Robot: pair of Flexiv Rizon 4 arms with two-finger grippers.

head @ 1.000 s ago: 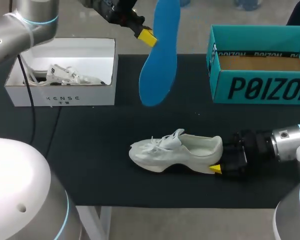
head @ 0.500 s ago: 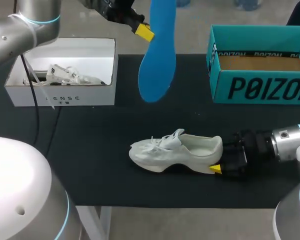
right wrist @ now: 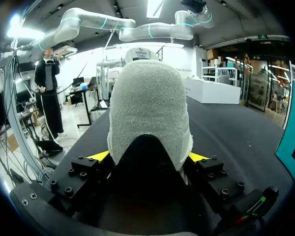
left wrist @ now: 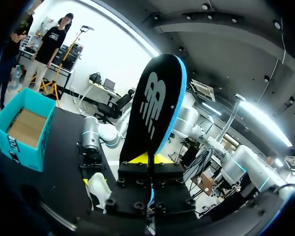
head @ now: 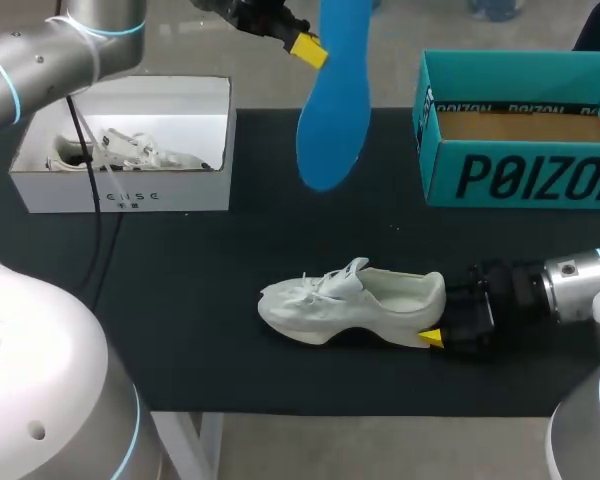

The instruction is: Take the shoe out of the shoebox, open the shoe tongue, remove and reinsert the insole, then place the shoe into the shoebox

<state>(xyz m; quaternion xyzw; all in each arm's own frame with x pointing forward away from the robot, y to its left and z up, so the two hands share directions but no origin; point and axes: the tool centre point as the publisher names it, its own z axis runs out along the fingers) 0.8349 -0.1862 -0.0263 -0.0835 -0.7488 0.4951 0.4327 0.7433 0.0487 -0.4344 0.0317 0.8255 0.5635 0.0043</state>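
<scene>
Insole, blue foam (head: 332,110): out of the shoe, left pincer (head: 305,47) clamping it, hanging above the white knit sneaker (head: 350,305). Sneaker is lying on black tabletop (head: 180,300), right pincer (right wrist: 149,157) gripping its heel. Reinsertion and boxing in teal cardboard shoebox (head: 520,175) are remaining.

we see a white open box (head: 120,195) on the black table mat (head: 180,300), low down and off to one side of our left pincer (head: 315,45); a white laced bundle (head: 140,152) lies inside it.
</scene>
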